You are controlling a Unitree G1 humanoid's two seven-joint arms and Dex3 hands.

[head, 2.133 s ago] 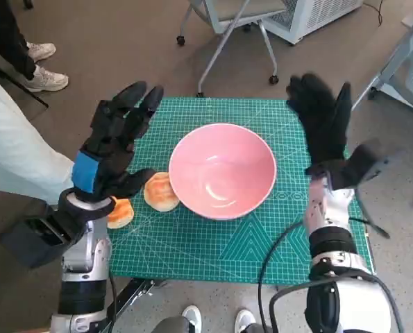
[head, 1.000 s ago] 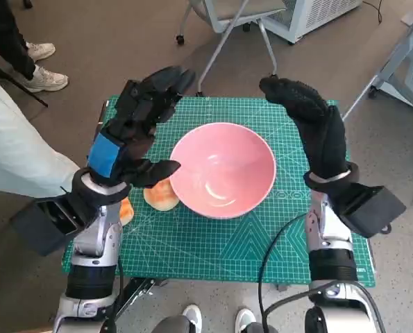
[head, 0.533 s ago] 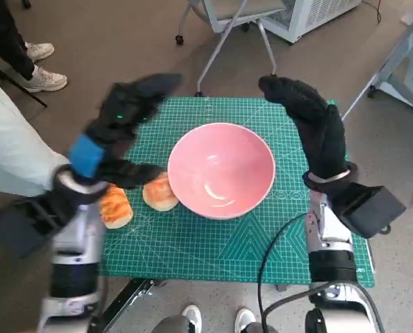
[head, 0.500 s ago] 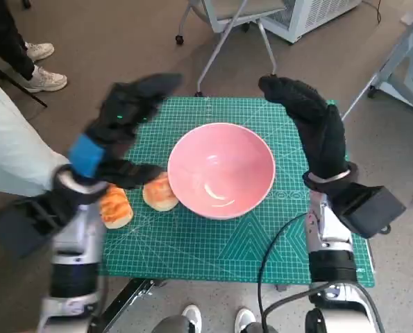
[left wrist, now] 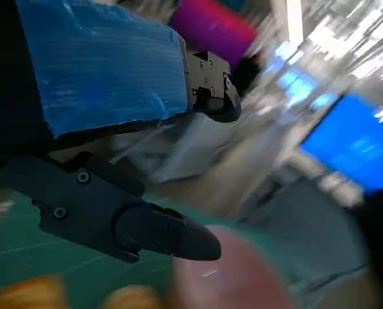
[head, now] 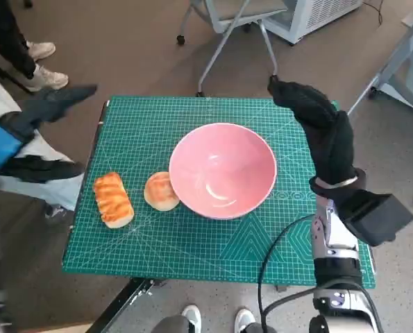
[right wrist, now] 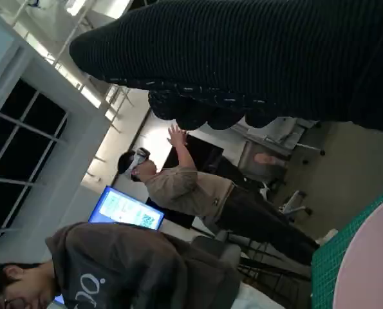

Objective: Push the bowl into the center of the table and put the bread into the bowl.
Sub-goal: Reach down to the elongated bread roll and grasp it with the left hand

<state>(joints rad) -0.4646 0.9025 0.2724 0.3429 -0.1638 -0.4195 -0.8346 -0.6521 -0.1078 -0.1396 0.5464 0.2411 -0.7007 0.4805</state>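
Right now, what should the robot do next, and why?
Probably bring the left hand back over the table toward the long bread. The bowl already sits near the table's middle, both breads lie outside it, and that empty hand hangs off the left edge.

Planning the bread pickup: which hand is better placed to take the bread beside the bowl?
Left, probably. Both bread pieces lie on the left side of the pink bowl; the left hand is off that edge, while the right hand hangs to the right of the bowl.
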